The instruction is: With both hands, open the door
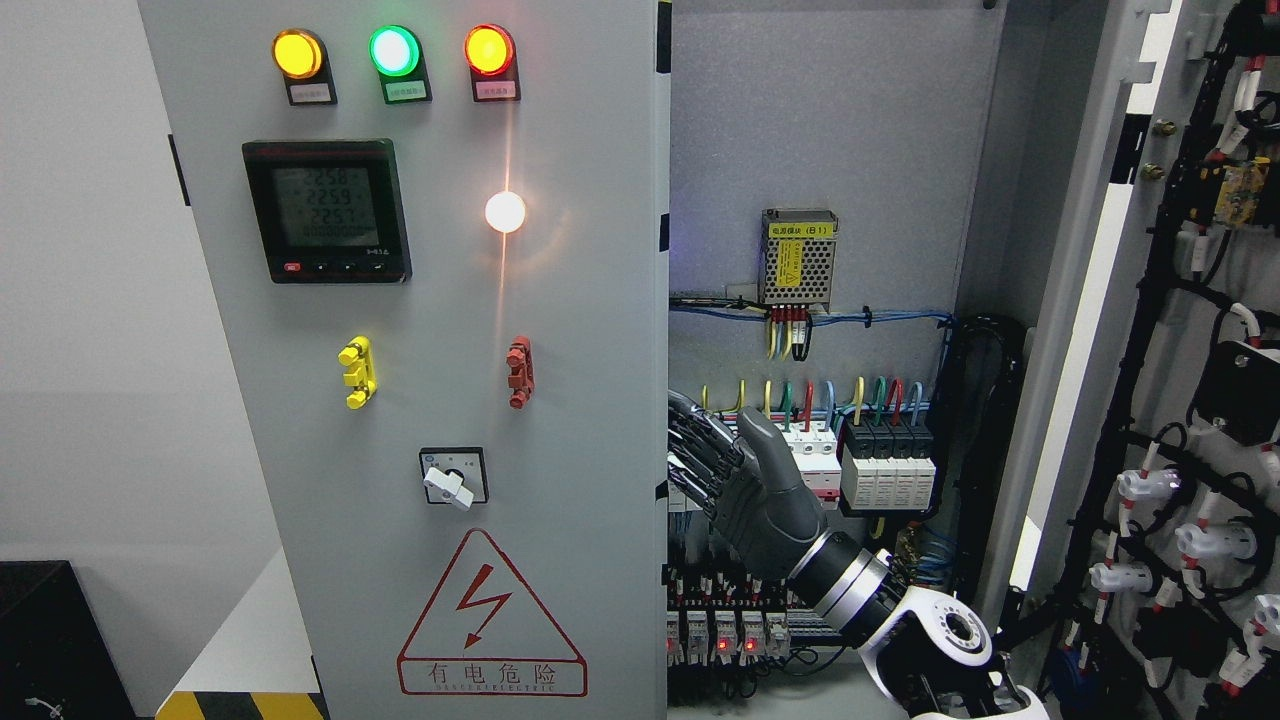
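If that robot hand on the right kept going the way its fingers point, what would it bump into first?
Most likely the inner edge of the left door. The right robot hand points up and left, its fingers already at or behind that edge; depth is unclear.

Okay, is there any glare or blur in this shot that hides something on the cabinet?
Head view: a lit white lamp with a vertical glare streak sits on the left door, beneath the red lamp, its face washed out. The three top lamps bloom brightly and their labels are unreadable. The meter digits look soft. The right hand and the breakers are fairly sharp.
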Tool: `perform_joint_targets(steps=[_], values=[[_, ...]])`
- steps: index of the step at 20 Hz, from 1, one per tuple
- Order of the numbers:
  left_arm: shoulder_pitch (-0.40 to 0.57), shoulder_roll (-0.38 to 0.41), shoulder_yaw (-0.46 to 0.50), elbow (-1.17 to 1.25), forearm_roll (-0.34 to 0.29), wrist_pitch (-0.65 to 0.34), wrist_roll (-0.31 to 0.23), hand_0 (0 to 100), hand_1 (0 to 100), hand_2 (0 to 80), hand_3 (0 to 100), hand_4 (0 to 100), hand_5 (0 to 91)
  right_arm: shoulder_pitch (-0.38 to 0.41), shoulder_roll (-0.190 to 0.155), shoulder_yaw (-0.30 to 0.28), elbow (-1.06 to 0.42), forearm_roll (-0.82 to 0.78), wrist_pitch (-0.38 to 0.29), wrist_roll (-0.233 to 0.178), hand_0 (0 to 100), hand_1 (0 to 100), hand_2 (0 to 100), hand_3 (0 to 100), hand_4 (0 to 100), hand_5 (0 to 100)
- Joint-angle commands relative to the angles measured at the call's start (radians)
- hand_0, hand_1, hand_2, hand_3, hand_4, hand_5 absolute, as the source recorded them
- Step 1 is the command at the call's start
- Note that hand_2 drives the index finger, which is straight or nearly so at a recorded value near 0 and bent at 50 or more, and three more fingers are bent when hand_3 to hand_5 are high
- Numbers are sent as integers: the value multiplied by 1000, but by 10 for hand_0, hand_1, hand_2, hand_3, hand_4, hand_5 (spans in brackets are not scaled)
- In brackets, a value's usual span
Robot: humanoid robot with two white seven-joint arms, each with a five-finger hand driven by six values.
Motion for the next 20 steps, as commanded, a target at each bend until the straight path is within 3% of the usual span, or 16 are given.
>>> perform_joint_targets(steps=[1,16,20], values=[[0,0,0,-29,0,0,0,0,0,0,0,0,0,-2,31,0,-1,0,-1,10,193,0,0,0,0,0],[0,0,0,-29,0,0,0,0,0,0,0,0,0,-10,31,0,-20,-1,2,40,193,0,0,0,0,0],[0,0,0,-29,0,0,0,0,0,0,0,0,0,-2,23,14,-52,-102,5,44,193,0,0,0,0,0]])
